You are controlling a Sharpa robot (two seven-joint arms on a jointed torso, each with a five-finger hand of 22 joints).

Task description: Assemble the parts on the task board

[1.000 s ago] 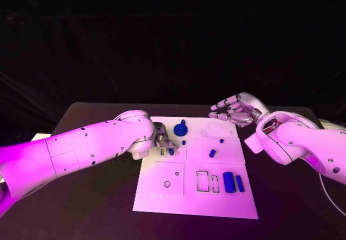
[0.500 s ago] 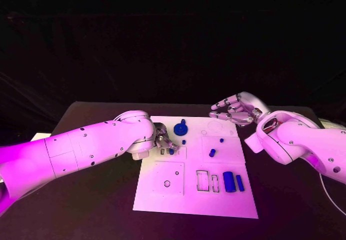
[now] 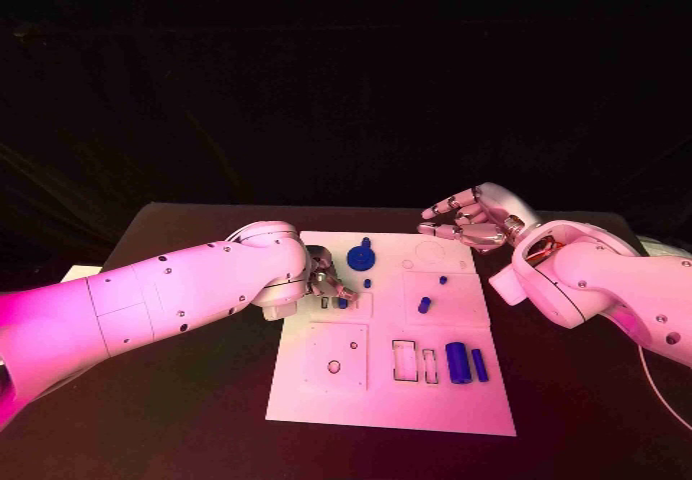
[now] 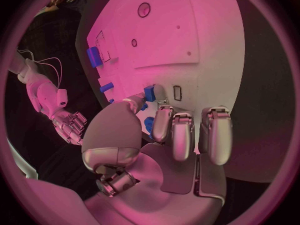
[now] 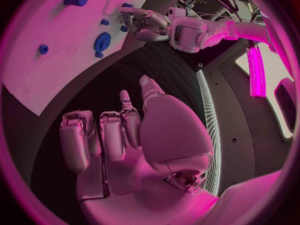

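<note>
The white task board (image 3: pixel 346 400) lies in the middle of the black table. My left hand (image 3: pixel 325 280) hovers over the board's left side. Its thumb (image 4: pixel 119 120) and a finger are just above a small blue part (image 4: pixel 150 92) beside a small rectangular slot (image 4: pixel 177 92). My right hand (image 3: pixel 469 222) hovers over the board's far right corner with fingers apart and nothing in them. A round blue gear-like part (image 3: pixel 361 258) sits near the far edge. Two blue bars (image 3: pixel 459 362) stand at the near right beside two empty slots (image 3: pixel 417 363).
Small blue pegs (image 3: pixel 441 281) and a short blue piece (image 3: pixel 424 306) sit mid-board. A square inset plate (image 3: pixel 339 352) with small holes takes the near left of the board. The right wrist view shows the gear (image 5: pixel 102 41) and my left hand (image 5: pixel 147 22).
</note>
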